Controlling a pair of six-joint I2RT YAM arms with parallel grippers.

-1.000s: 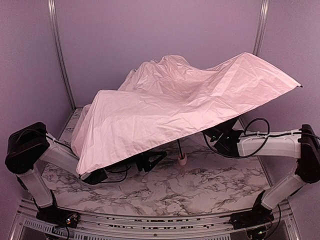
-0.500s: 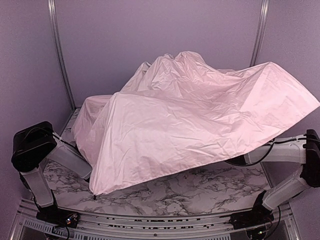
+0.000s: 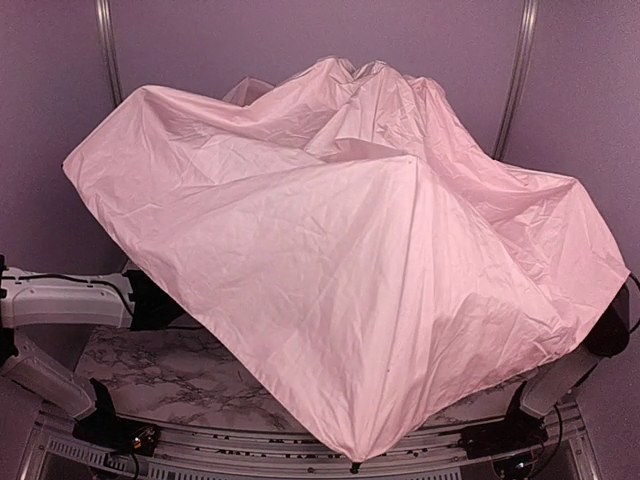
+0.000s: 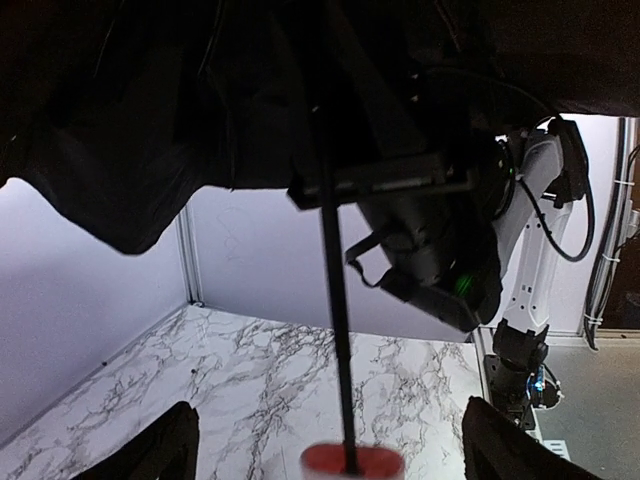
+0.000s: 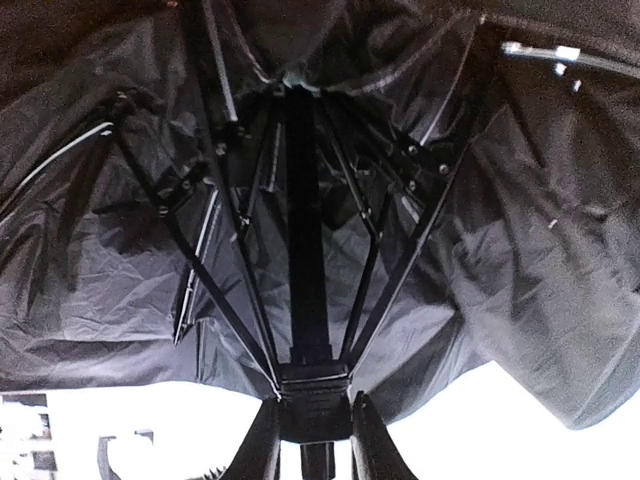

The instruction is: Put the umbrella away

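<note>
The umbrella (image 3: 340, 250) stands spread, its pale pink canopy filling most of the top view and hiding both grippers there. In the left wrist view its thin black shaft (image 4: 335, 320) runs down to the small pink handle (image 4: 352, 462). My left gripper (image 4: 335, 455) is wide open, its fingers (image 4: 165, 450) far apart on either side of the handle and not touching it. In the right wrist view, under the black lining (image 5: 120, 270) and ribs, my right gripper (image 5: 315, 440) is shut on the umbrella's black slider (image 5: 315, 390) on the shaft.
The marble table (image 3: 170, 375) shows only at the front left, below the canopy's edge. My left arm (image 3: 60, 300) reaches in from the left wall. My right arm (image 3: 590, 350) shows at the right edge. Purple walls enclose the space.
The canopy has swung up and forward, now covering the table's middle and the right arm. My left arm has risen, and its jaws have spread wider.
</note>
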